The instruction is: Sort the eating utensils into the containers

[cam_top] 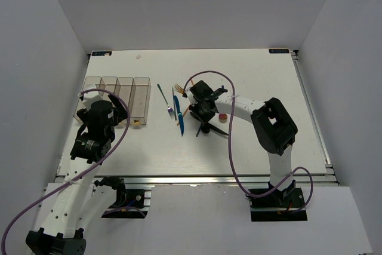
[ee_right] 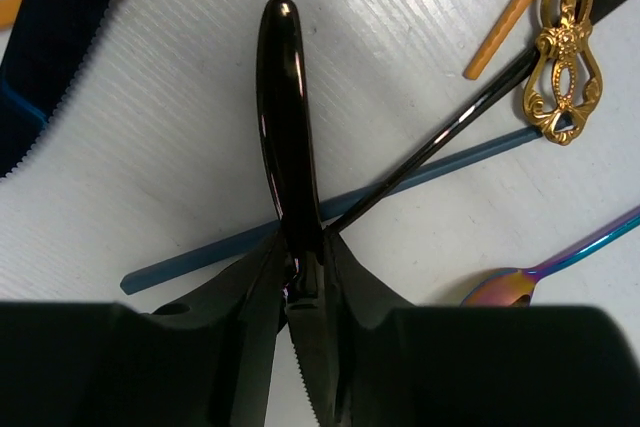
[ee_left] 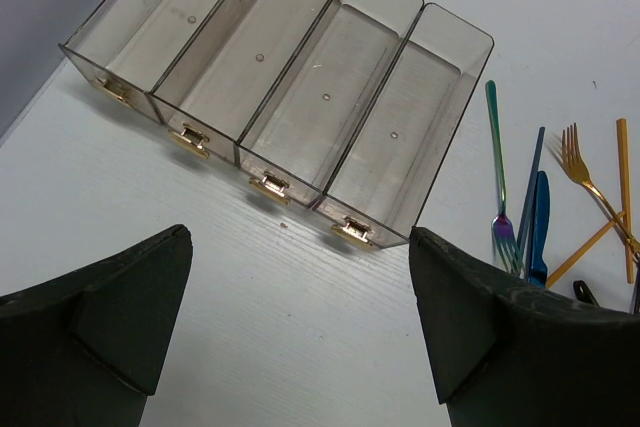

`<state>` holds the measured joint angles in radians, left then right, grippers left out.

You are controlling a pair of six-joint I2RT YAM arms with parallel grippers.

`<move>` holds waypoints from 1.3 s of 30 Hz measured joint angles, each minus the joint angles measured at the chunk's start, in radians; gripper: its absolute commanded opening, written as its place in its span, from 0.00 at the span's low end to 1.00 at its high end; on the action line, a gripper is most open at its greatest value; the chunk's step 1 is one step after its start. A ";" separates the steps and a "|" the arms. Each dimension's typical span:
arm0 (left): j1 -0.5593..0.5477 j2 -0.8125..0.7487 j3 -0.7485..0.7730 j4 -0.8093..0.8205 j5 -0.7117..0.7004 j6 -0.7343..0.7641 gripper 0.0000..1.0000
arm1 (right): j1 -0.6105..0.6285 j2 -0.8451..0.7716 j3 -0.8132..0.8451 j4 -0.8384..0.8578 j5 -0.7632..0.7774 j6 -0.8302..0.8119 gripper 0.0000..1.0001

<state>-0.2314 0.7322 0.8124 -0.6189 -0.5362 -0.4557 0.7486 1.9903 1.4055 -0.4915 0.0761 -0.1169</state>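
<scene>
Top view, containers: four clear containers [cam_top: 113, 82] stand in a joined row at the left of the tabletop [cam_top: 260, 160], close to the nearest loose piece. No utensil shows inside any of them.
Top view, utensils: the eating utensils [cam_top: 179, 111] lie scattered and crossed near the middle, so each has to be singled out of the pile.
Top view, arms: the left end effector [cam_top: 102, 111] hovers by the containers' near ends. The right end effector [cam_top: 202, 114] is down among the pile.
Top view, odd piece: a small round red-and-yellow item [cam_top: 222, 116] lies just beside the right arm; I cannot tell what it is.
Left wrist, left end effector: spread wide with nothing between the jaws, probably parked clear of the other arm's work.
Left wrist, surroundings: all four bins are bare inside. To the right lie a teal fork [ee_left: 494, 147], a blue knife [ee_left: 539, 227] and a gold fork [ee_left: 578, 159], which is crossed by an orange stick [ee_left: 590, 244].
Right wrist, grip: narrowed onto a black knife [ee_right: 285, 117] where the handle meets the serrated blade, with a finger against each side — likely a near-middle pinch for balance.
Right wrist, lift: I cannot tell whether the knife is off the tabletop.
Right wrist, in the way: a blue stick [ee_right: 440, 169] passes beneath the knife right at the grip, and a black stick [ee_right: 470, 112] runs up to the same spot — either could be dragged along.
Right wrist, neighbours: a gold ornate handle [ee_right: 560, 47] lies over the black stick, and an iridescent spoon [ee_right: 505, 289] is near the right finger.
</scene>
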 measured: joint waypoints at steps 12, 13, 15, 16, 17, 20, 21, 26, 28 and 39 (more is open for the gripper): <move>0.000 0.000 0.000 0.000 0.002 0.003 0.98 | 0.005 0.008 0.012 -0.002 0.001 -0.004 0.29; 0.000 0.000 0.000 0.000 0.002 0.003 0.98 | 0.005 0.008 0.012 -0.002 0.001 -0.004 0.29; 0.000 0.000 0.000 0.000 0.002 0.003 0.98 | 0.005 0.008 0.012 -0.001 0.005 -0.004 0.22; 0.000 0.000 0.000 0.000 0.003 0.003 0.98 | 0.005 0.008 0.012 -0.001 0.006 -0.005 0.17; 0.000 0.000 0.000 0.000 0.003 0.003 0.98 | 0.006 0.008 0.012 0.000 0.008 -0.006 0.12; 0.000 0.000 0.000 0.002 0.003 0.003 0.98 | 0.010 0.008 0.012 0.008 0.017 -0.010 0.00; 0.000 0.000 0.000 0.002 0.003 0.003 0.98 | 0.011 0.008 0.012 0.013 0.020 -0.008 0.00; 0.000 0.000 0.000 0.002 0.006 0.003 0.98 | 0.018 0.008 0.012 0.019 0.032 -0.006 0.00; 0.000 0.000 0.000 0.002 0.008 0.003 0.98 | 0.019 0.006 0.012 0.019 0.034 -0.005 0.00; 0.000 -0.001 0.000 0.002 0.010 0.003 0.98 | 0.019 -0.058 0.043 -0.015 0.047 0.043 0.00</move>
<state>-0.2314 0.7311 0.8124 -0.6167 -0.5259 -0.4526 0.7681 1.9320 1.4490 -0.5068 0.1234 -0.0738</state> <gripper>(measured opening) 0.981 0.103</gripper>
